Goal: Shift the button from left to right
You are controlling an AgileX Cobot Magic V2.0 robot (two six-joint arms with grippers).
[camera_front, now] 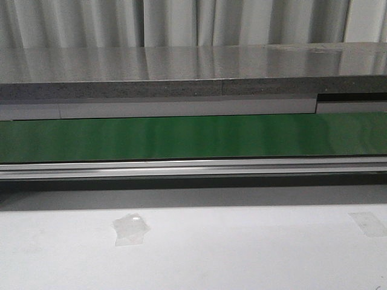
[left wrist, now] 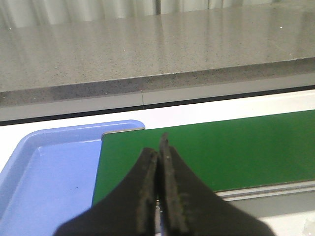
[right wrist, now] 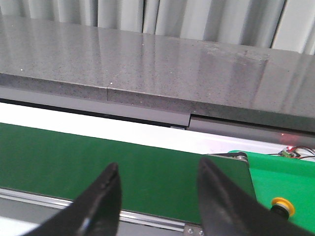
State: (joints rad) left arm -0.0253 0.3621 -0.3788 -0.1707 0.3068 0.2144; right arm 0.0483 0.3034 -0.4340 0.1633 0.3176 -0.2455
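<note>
The button [right wrist: 282, 202] shows only in the right wrist view: a round yellow head on a dark body, resting on a bright green tray [right wrist: 275, 172] just past the belt's right end, partly hidden by one black finger. My right gripper [right wrist: 157, 169] hangs open over the right end of the dark green conveyor belt [right wrist: 74, 157], with nothing between its fingers. My left gripper [left wrist: 158, 147] is shut with nothing in it, above the belt's [left wrist: 221, 147] left end. Neither gripper nor the button appears in the front view.
A blue tray [left wrist: 44, 172] lies beside the belt's left end. A grey stone counter [camera_front: 193, 72] runs behind the belt [camera_front: 193, 136]. An aluminium rail [camera_front: 193, 168] borders the belt's near side. The white table [camera_front: 242, 254] carries a clear tape patch [camera_front: 130, 228].
</note>
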